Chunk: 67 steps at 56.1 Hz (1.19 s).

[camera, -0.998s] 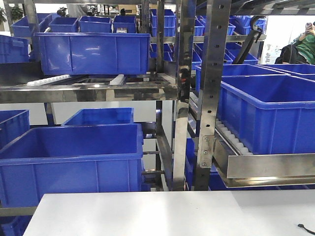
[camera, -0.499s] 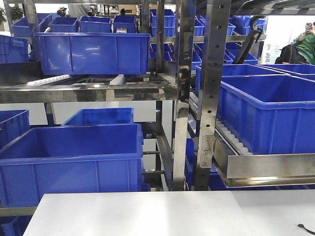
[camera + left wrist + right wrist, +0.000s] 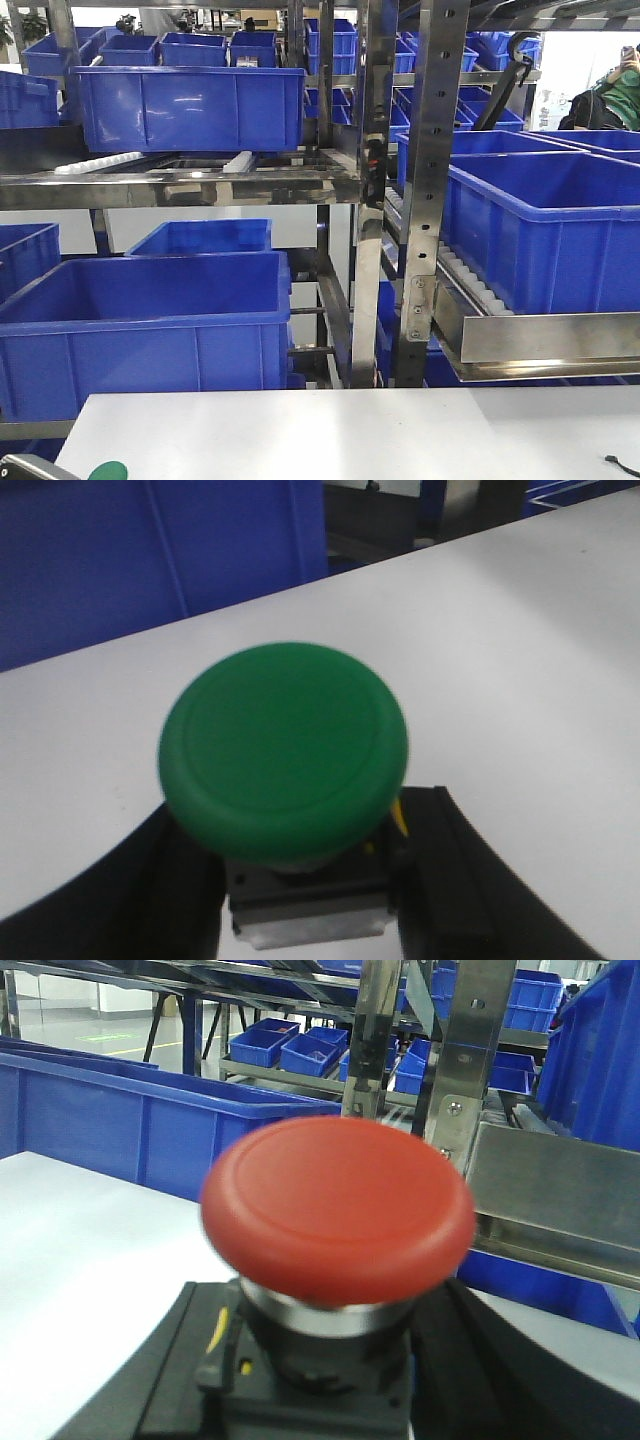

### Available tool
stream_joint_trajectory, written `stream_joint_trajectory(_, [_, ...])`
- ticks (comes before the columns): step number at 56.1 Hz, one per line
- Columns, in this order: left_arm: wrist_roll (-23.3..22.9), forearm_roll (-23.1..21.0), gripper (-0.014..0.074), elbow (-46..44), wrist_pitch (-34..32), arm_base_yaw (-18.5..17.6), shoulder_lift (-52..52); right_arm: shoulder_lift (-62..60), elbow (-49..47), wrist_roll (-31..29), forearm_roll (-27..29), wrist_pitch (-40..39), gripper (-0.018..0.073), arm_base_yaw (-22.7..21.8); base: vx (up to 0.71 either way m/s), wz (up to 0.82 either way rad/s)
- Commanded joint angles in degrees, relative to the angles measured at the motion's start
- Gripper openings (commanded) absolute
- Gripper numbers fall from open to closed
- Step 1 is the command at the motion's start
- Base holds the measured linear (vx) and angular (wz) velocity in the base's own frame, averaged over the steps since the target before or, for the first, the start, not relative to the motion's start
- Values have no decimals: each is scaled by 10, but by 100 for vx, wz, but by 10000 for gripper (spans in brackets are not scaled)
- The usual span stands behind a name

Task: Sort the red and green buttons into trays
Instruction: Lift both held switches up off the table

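Blue crates fill steel racks behind the white counter. At its near left corner the left end effector is clenched on the green button, dark fingers pressing the blocky base from both sides, domed cap toward the camera. The right end effector grasps the red button likewise, white counter behind it; yellow marks on its dark base are too blurred to read.

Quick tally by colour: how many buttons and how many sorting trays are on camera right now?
green button: 1
red button: 1
trays: many, the blue crates on the racks
Total: 2 buttons and many trays
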Motion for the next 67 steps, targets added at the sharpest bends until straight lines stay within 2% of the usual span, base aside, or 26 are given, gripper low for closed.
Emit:
stream_joint_trajectory(1, [-35,27,-1,-6,9,2,-73,-8,15,1,9,-143,-8,-1,0,0])
stream_joint_trajectory(6, [-53,36,-1,-6,52,2,-123,-8,15,1,10,-143,-8,-1,0,0])
stream_joint_trajectory(14, [-56,46,-1,-8,132,2,-210,-8,14,1,10,-138,-8,-1,0,0])
stream_joint_trajectory(21, [-88,49,-1,-15,220,2,-286,-8,12,10,15,-123,-8,-1,0,0])
stream_joint_trajectory(27, [-122,80,-1,-34,307,2,-350,-8,10,43,33,-115,-8,-1,0,0])
stream_joint_trajectory(34, [-158,105,-1,-61,387,2,-413,-8,1,49,39,-115,-8,-1,0,0])
stream_joint_trajectory(45, [-158,101,-1,-80,465,2,-490,-8,-35,112,34,-97,-8,-1,0,0])
stream_joint_trajectory(51, [-158,90,-1,-80,507,2,-520,-11,-61,119,20,-77,-8,-1,0,0])
stream_joint_trajectory(57, [-157,84,-1,-80,540,2,-541,-30,-89,124,-2,-34,-8,-1,0,0])
stream_joint_trajectory(67, [-157,78,-1,-80,545,2,-556,-107,-140,137,-55,139,-8,-1,0,0])
